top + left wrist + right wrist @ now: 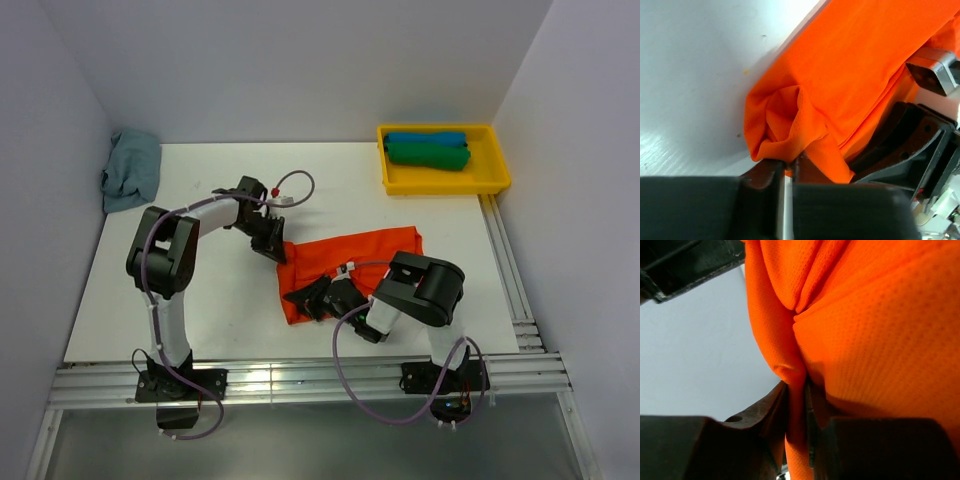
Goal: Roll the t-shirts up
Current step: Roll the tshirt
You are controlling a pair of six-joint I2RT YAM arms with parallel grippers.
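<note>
The orange-red t-shirt (355, 262) lies flat and crumpled on the white table in front of the arms. My left gripper (268, 246) is at its far left corner; in the left wrist view the left gripper (790, 167) is shut on a bunched fold of the t-shirt (840, 75). My right gripper (306, 298) is at the near left edge; the right wrist view shows the right gripper (797, 390) shut on a pinched ridge of the t-shirt (875, 330). A blue t-shirt (425, 138) and a green t-shirt (428, 156) lie rolled in the tray.
A yellow tray (440, 186) stands at the far right of the table. A grey-blue cloth (130, 170) is heaped at the far left against the wall. White walls close in on both sides. Aluminium rails run along the near and right edges.
</note>
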